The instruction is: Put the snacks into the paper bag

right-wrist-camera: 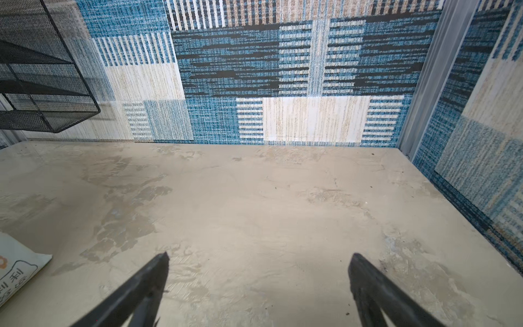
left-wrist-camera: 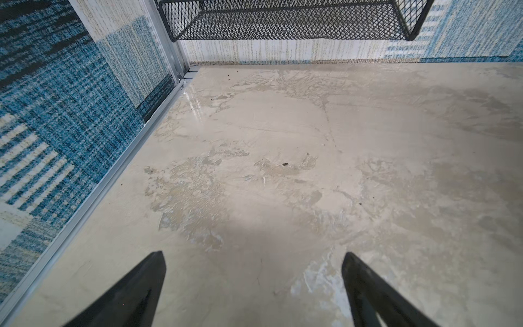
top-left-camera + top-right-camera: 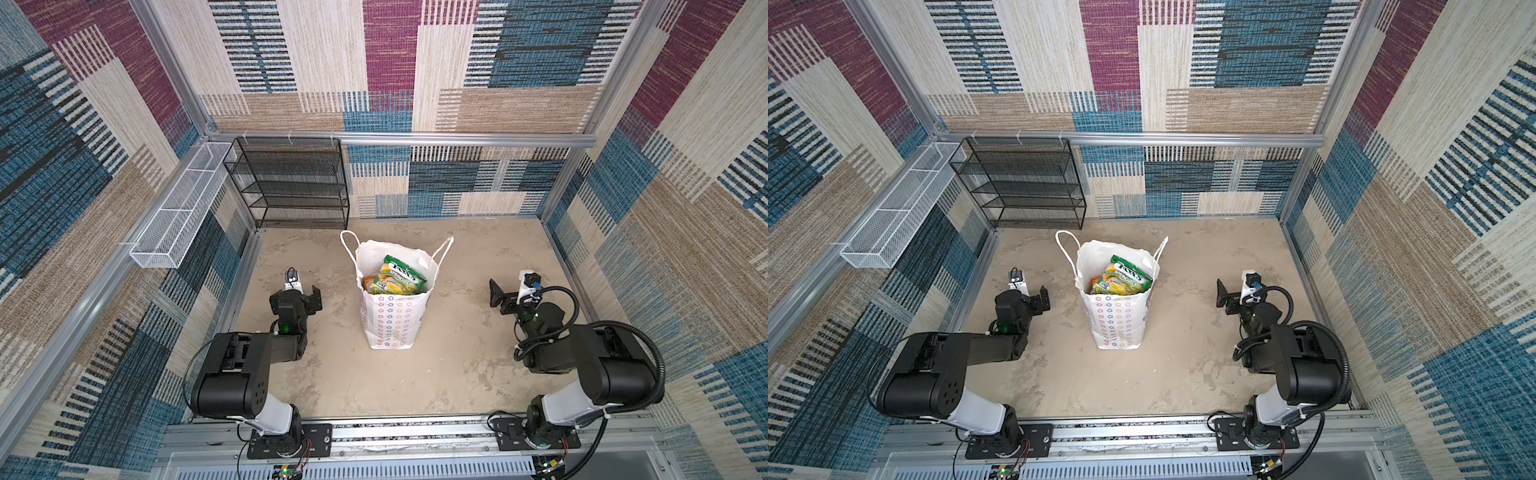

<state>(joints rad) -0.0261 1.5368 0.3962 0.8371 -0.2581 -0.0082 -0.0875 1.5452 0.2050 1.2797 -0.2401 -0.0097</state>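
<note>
We find the bag (image 3: 390, 320) standing upright near the middle of the counter (image 3: 457, 365), its mouth open and its cord handles splayed to either side. The snacks (image 3: 397, 277) lie inside it, below the rim. A green packet (image 3: 1129, 270) marked FOX'S sits uppermost, with yellow-green and orange packets beside and under it. We cannot tell how many are inside.

The left arm (image 3: 232, 365) is folded to the left of the bag, well apart from it. The left jaws stand released, spread wide over bare counter and grasping nothing.

The right arm (image 3: 602, 365) is folded to the right, also well apart. The right jaws are likewise released and grasp nothing. The right wrist view catches a printed corner of the bag (image 1: 17, 263).

A black rack (image 3: 291, 183) hangs on the back wall, behind and to the left of the bag. A white basket (image 3: 178, 212) hangs on the left wall.
</note>
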